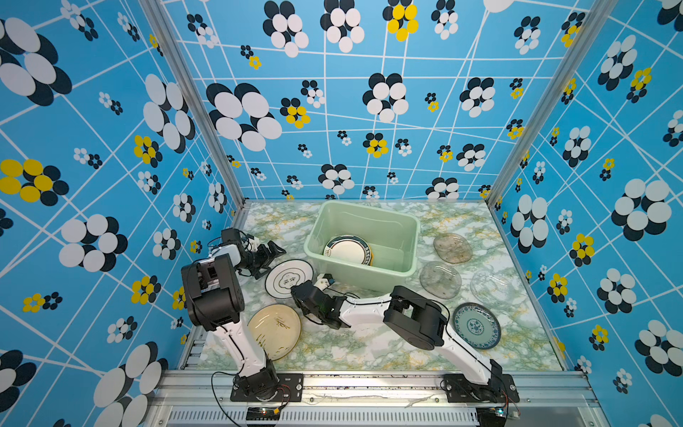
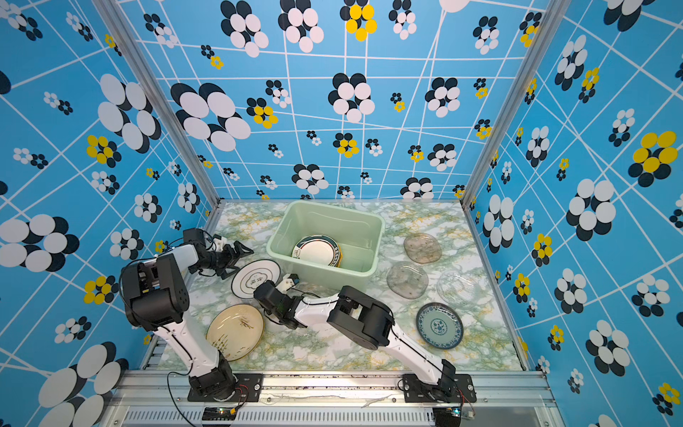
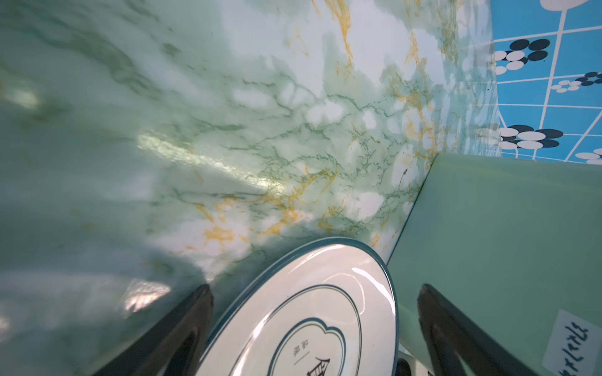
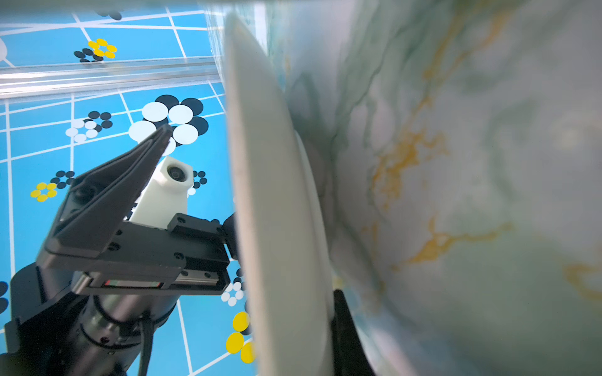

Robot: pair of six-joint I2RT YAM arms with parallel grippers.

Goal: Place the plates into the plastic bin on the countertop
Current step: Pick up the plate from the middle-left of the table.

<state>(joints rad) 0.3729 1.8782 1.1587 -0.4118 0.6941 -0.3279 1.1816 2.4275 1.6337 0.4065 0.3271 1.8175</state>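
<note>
A white plate with a dark rim [image 1: 289,278] [image 2: 255,278] lies on the countertop [image 1: 369,347] just left of the plastic bin [image 1: 384,222] [image 2: 351,222]. My right gripper [image 1: 298,292] [image 2: 261,290] [image 4: 303,325] is shut on its near rim, with one finger [image 4: 342,325] under the plate. My left gripper [image 1: 275,262] [image 2: 240,263] [image 3: 314,293] stands open at the plate's far left rim [image 3: 293,325] without touching it. Inside the bin lies another dark-rimmed white plate [image 1: 345,251], with a yellow edge showing beneath it.
A cream plate [image 1: 275,331] lies by the left arm's base. A blue-white plate [image 1: 476,325] sits front right, behind the right arm. Three clear glass plates [image 1: 452,247] [image 1: 440,279] [image 1: 491,284] lie right of the bin. Patterned walls close in three sides.
</note>
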